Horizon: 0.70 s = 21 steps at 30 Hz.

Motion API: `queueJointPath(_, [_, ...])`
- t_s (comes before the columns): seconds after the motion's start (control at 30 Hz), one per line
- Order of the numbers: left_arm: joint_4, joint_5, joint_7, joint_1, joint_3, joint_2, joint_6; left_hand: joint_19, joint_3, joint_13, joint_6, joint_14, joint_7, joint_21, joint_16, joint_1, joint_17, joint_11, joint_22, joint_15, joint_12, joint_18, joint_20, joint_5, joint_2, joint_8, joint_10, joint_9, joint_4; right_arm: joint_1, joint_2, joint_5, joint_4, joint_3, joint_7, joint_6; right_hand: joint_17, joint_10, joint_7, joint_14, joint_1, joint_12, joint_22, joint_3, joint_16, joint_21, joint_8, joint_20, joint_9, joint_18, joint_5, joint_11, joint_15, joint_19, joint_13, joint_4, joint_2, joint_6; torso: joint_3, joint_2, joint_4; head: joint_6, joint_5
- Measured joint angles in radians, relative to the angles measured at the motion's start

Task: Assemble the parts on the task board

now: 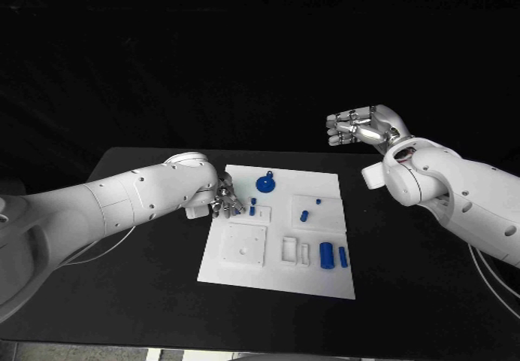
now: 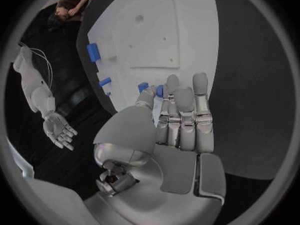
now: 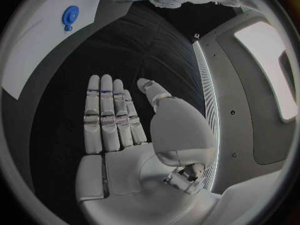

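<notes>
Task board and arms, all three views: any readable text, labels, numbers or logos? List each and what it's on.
None readable.
Task board: plain white, no print; the blue parts carry no marks.
Left robot hand and right robot hand: no lettering or logo shows on either.
Table: plain black.

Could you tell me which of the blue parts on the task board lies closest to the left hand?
The small upright blue part just beside the left hand; the round blue disc and the other blue pieces lie farther toward the board's right side.
</notes>
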Motion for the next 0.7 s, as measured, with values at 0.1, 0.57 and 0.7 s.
queueJointPath(0.1, [0.008, 0.001, 0.003, -0.001, -0.001, -0.006, -0.008, 0.0, -0.005, -0.001, -0.002, 0.0, 0.001, 0.005, 0.0, -0.014, 0.003, 0.0, 0.001, 0.0, -0.002, 0.0, 0.0, 0.0, 0.014, 0.003, 0.001, -0.001, -0.005, 0.0, 0.0, 0.0, 0.0, 0.0, 0.0, 0.001, 0.0, 0.0, 0.0, 0.0, 0.0, 0.0, 0.0, 0.0, 0.0, 0.0, 0.0, 0.0, 0.0, 0.0, 0.0, 0.0, 0.0, 0.0, 0.0, 0.0, 0.0, 0.0, 0.0002, 0.0, -0.0001, 0.0, 0.0])
queueJointPath(0.57, [0.055, 0.001, 0.003, -0.002, 0.0, -0.035, -0.042, -0.004, -0.002, -0.001, 0.001, 0.006, -0.007, 0.02, 0.0, -0.034, 0.009, 0.002, 0.0, -0.002, -0.002, 0.0, 0.004, 0.019, 0.034, 0.011, 0.005, 0.002, -0.033, -0.001, 0.001, 0.0, -0.005, 0.0, -0.002, 0.008, 0.0, 0.0, 0.0, -0.003, 0.0, 0.0, 0.0, 0.0, 0.0, 0.0, 0.0, 0.0, 0.0, 0.0, 0.006, 0.0, 0.003, 0.0, 0.0, 0.0, 0.0, 0.0, 0.0002, -0.001, 0.0002, 0.006, 0.004])
queueJointPath(0.7, [0.081, 0.002, 0.009, 0.001, 0.001, -0.048, -0.054, -0.004, 0.003, -0.001, 0.004, 0.013, -0.006, 0.027, 0.0, -0.035, 0.011, -0.007, 0.0, -0.003, -0.008, 0.0, 0.004, 0.019, 0.035, 0.007, 0.017, -0.002, -0.039, -0.002, 0.001, 0.0, -0.007, 0.0, -0.003, 0.014, 0.0, 0.0, 0.003, -0.004, 0.0, 0.0, 0.0, 0.0, 0.0, 0.0, 0.0, 0.0, 0.0, 0.0, 0.01, 0.0, 0.004, 0.0, 0.0, 0.0, 0.0, -0.003, 0.0, -0.001, 0.0003, 0.007, 0.005])
